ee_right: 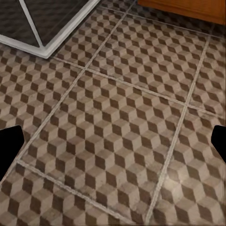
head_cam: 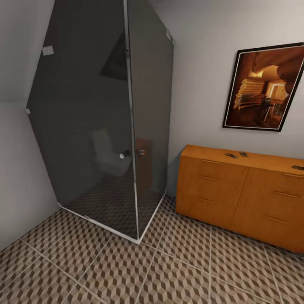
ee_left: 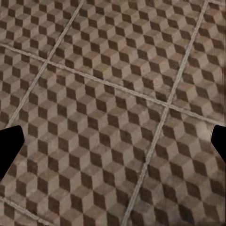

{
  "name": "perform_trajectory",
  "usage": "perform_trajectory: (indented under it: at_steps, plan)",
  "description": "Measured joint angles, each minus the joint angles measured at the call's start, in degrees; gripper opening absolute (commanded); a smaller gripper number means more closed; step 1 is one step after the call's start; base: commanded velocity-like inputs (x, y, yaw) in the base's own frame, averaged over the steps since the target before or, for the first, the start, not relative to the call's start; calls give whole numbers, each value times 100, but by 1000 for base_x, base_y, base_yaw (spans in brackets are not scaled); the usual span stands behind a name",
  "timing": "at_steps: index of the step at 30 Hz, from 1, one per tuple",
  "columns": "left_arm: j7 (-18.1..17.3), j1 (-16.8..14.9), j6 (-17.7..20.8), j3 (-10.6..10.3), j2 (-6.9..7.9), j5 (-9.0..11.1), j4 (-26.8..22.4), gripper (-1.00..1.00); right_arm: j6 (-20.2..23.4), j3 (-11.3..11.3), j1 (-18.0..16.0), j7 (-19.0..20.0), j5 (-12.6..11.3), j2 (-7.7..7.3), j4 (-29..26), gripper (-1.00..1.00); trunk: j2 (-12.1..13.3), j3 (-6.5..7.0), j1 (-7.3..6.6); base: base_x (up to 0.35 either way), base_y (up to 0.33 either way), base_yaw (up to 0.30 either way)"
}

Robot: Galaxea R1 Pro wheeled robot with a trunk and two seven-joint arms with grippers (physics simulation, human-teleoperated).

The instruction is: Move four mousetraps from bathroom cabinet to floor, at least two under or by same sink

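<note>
Mousetraps, tiny flat dark-wired boards (head_cam: 230, 155), lie on flat top of long low orange-brown wooden cabinet (head_cam: 219, 185) w/ bar-handle drawers, right of dark glass shower stall (head_cam: 105, 126). Cube-pattern tiled bathroom floor (head_cam: 126, 270) below. Left gripper (ee_left: 113, 141) & right gripper (ee_right: 113, 141): fingers spread wide, holding nothing, over tiles

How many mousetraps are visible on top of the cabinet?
3: two mousetraps close together mid-top of the cabinet, one at the picture's right edge. Any fourth may lie outside the frame.
</note>
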Motion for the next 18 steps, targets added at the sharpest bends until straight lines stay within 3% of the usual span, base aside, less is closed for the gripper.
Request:
perform_trajectory:
  at_steps: [18]
  plan:
    - [0,0,0,7,5,-1,1,100,1,0,-3,-1,0,-5,2,100,0,45,0,0,0,-289]
